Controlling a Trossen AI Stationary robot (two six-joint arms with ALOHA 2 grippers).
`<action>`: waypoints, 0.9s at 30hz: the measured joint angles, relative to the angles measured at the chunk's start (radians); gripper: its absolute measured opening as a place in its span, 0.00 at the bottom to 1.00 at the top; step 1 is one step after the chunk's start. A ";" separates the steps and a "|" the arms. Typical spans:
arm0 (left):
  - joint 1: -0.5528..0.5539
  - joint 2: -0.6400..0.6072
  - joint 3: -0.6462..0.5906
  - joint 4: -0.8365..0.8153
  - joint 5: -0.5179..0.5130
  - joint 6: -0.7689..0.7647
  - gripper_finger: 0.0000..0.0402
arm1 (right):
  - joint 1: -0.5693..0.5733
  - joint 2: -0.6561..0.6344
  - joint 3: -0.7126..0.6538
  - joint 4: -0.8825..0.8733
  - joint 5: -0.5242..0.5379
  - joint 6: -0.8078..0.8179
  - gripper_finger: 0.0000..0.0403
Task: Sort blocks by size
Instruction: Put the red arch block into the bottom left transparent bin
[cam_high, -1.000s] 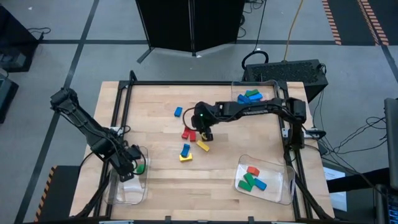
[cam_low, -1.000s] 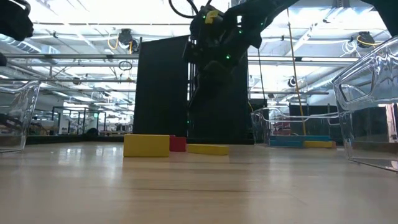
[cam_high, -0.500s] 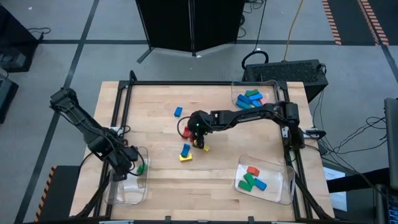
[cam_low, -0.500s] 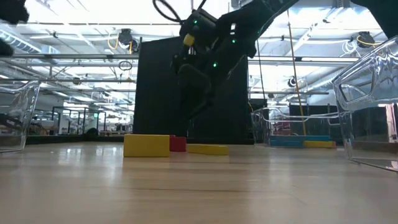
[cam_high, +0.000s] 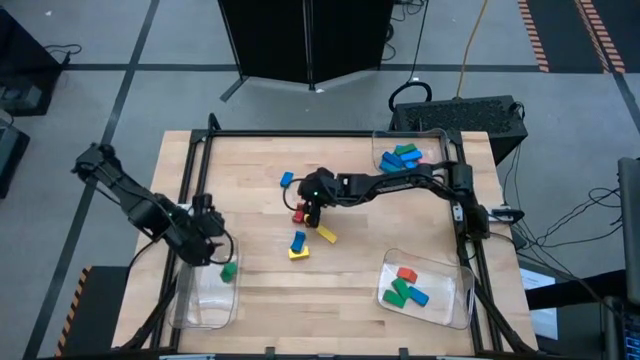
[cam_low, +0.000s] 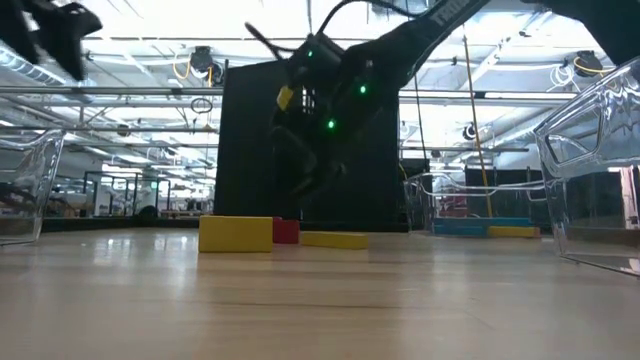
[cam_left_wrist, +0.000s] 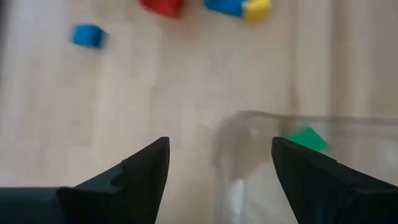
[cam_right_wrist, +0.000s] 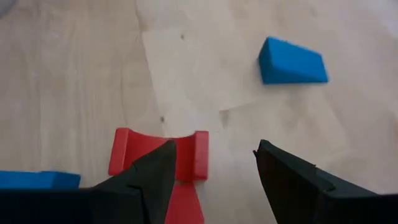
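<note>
Red blocks (cam_right_wrist: 163, 155) are lying in the middle of the bench (cam_high: 400, 240), and the right gripper (cam_high: 311, 208) is hanging just above them with its fingers (cam_right_wrist: 144, 177) spread and nothing between them, so the step in hand looks like choosing the next block from the loose cluster. In the right wrist view one finger is overlapping the nearer red block while a small blue block (cam_right_wrist: 292, 61) is lying apart, beyond the fingertips. The next move probably calls for lowering squarely over one red piece and closing without dragging its neighbour, since the two are touching. Close by, a long blue block (cam_high: 298, 240), a yellow block (cam_high: 299, 253) and a slanted yellow bar (cam_high: 326, 235) are crowding that spot. The left gripper (cam_high: 207, 232) is hovering wide open and empty at the rim of the near-left clear tray (cam_high: 186, 312), where a green block (cam_high: 228, 270) is resting. Two other trays, one at the far right (cam_high: 438, 137) and one at the near right (cam_high: 462, 290), are already holding mixed blocks.
</note>
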 joint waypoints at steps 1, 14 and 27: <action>0.012 0.000 0.004 -0.002 -0.032 0.014 0.70 | 0.000 0.009 0.000 0.005 0.000 0.004 0.53; 0.118 0.000 0.010 -0.001 -0.145 0.041 0.70 | -0.009 0.053 0.000 0.037 0.002 0.024 0.40; 0.135 0.000 0.010 0.002 -0.144 0.046 0.70 | -0.013 0.061 0.000 0.042 -0.025 0.010 0.21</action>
